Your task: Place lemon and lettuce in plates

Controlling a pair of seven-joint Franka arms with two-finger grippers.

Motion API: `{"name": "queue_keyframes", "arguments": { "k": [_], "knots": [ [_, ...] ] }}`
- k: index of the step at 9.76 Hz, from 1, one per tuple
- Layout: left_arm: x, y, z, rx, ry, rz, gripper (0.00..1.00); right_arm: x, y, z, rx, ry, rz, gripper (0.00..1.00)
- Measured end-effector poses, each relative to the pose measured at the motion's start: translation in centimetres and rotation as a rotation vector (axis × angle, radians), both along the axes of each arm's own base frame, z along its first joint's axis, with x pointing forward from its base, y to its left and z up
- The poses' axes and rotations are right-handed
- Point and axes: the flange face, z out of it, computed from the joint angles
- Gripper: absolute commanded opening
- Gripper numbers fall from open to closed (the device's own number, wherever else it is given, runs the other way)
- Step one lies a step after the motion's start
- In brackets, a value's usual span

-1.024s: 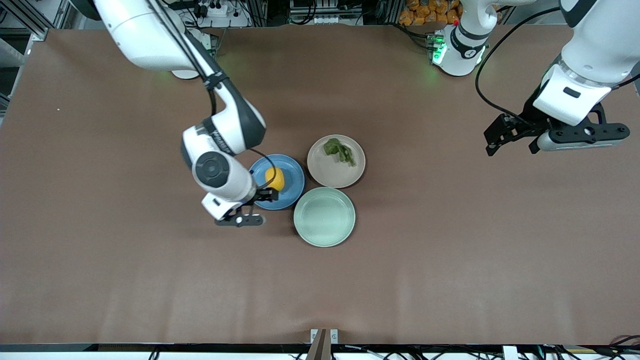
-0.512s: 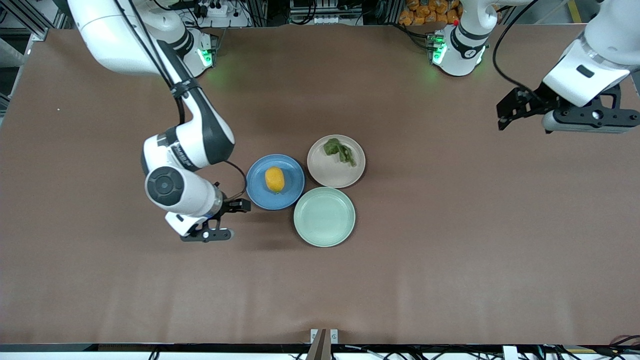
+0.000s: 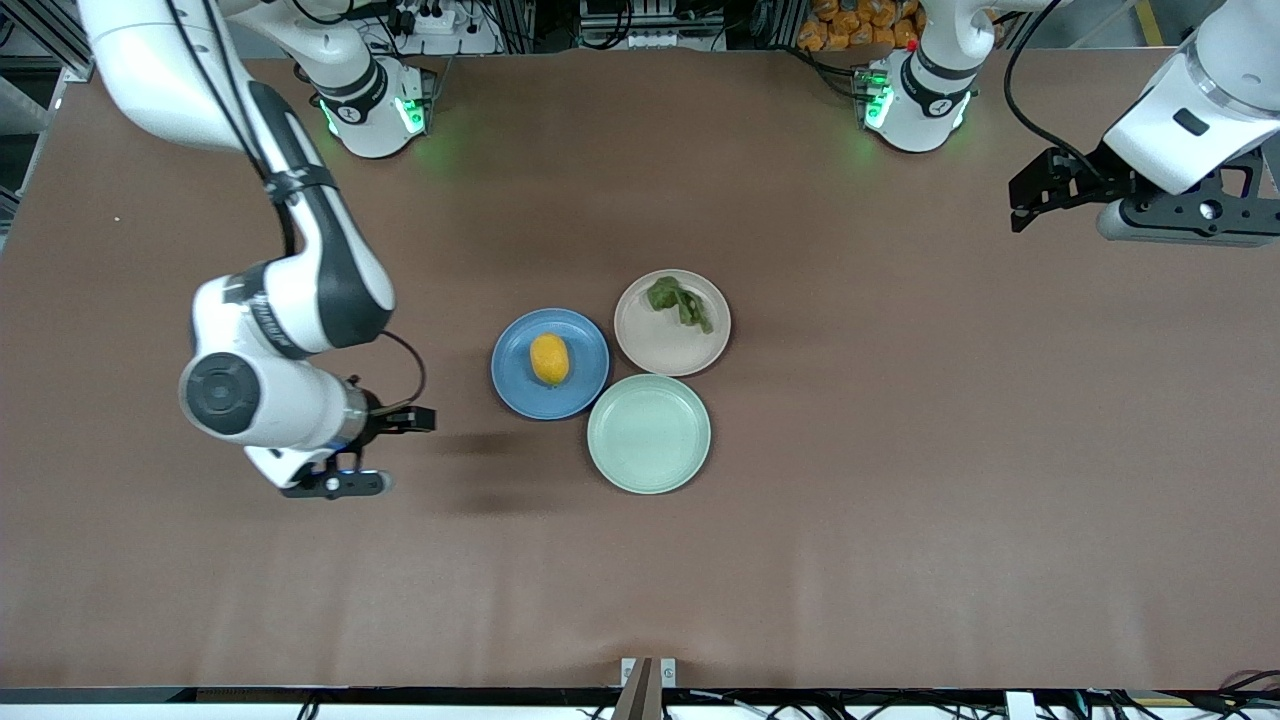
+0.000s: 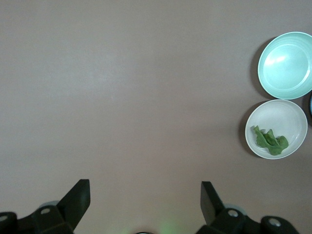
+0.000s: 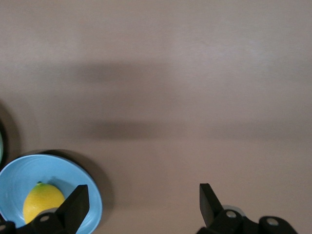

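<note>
Right arm reaches down from its base, elbow bent, wrist well above bare table toward its own end. Right gripper [image 3: 385, 450] empty, jaws spread wide. Left arm is raised at its end of the table, apparently hanging well above the surface. Left gripper [image 3: 1040, 195] empty, jaws wide apart.

Your surroundings: brown matte table [image 3: 900, 520] filling the view; metal framing, power strip [image 3: 430, 18] and cables along its top edge; orange items [image 3: 860, 22] stacked there; small bracket [image 3: 648, 672] at the near edge
</note>
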Motion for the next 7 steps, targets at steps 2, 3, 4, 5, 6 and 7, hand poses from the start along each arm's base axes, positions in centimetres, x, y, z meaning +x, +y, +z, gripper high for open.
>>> {"name": "queue_keyframes", "arguments": {
  "k": [2,3,4,5,6,7],
  "knots": [
    [0.1,0.3,-0.1,0.001,0.002,0.005,1.0,0.4,-2.7,0.5,-0.001,0.001,-0.032,1.0],
    [0.1,0.4,-0.1,0.001,0.002,0.008,1.0,0.5,-3.6,0.8,-0.003,0.004,-0.044,1.0],
    [0.1,0.4,-0.1,0.001,0.002,0.007,1.0,0.6,-4.8,1.2,-0.005,0.002,-0.06,1.0],
    [0.1,0.4,0.0,0.001,0.002,0.008,1.0,0.8,-6.3,1.7,-0.01,-0.006,-0.077,1.0],
    [0.1,0.4,0.0,0.001,0.002,0.008,1.0,1.0,-8.0,2.2,-0.016,-0.015,-0.072,1.0],
    [0.1,0.4,0.0,0.001,0.001,0.008,1.0,1.1,-9.8,2.9,-0.022,-0.025,-0.041,1.0]
  ]
}}
